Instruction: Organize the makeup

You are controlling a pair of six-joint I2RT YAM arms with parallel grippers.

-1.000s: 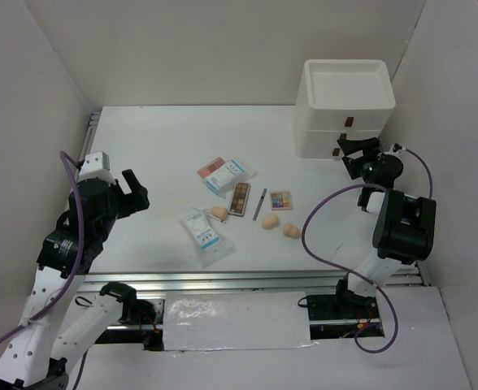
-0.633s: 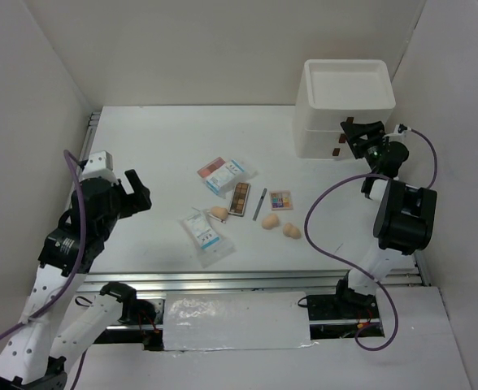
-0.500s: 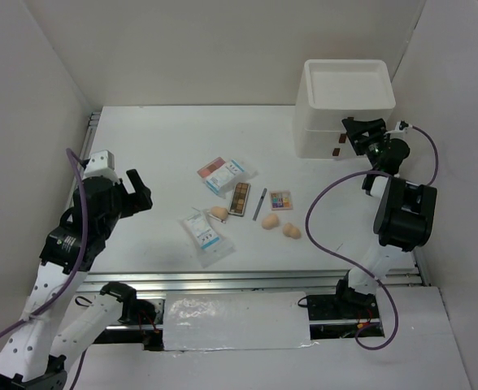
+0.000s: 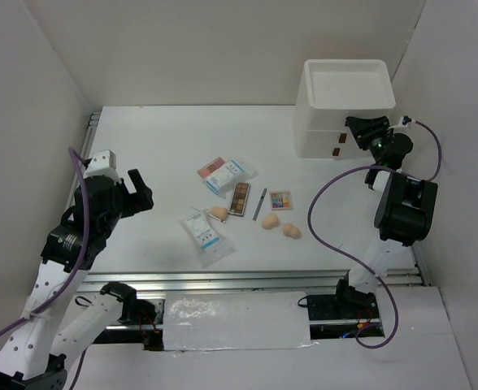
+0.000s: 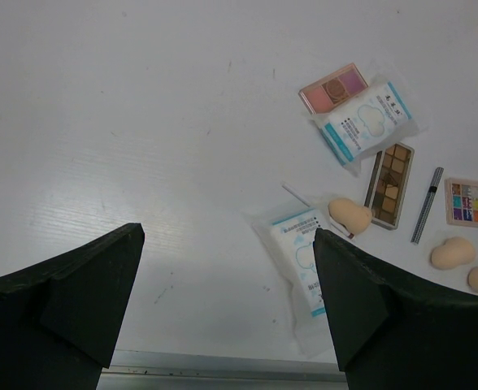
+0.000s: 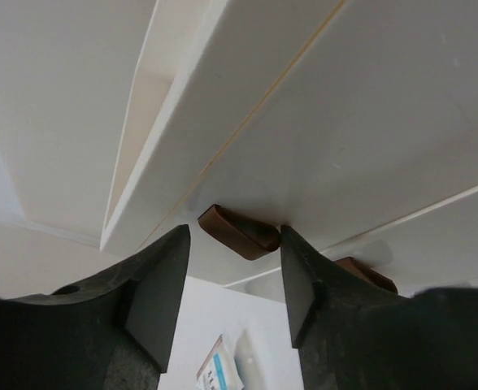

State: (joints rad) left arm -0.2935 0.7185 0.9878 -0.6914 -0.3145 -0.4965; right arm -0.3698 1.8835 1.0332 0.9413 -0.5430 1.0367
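Grey pencil (image 4: 259, 204): long axis near-far, just R of brown palette (image 4: 240, 198).

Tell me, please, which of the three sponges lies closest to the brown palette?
The leftmost sponge, alone at the brown palette's near end. The other two sponges sit side by side further right, beyond the pencil.

White table (image 4: 158, 146) holds scattered makeup (image 4: 240, 199) and a drawer unit (image 4: 341, 122).

drawer unit (image 4: 320, 138) — smooth wht plastic | sachets (image 4: 202, 230) — glossy film | sponges (image 4: 271, 222) matt
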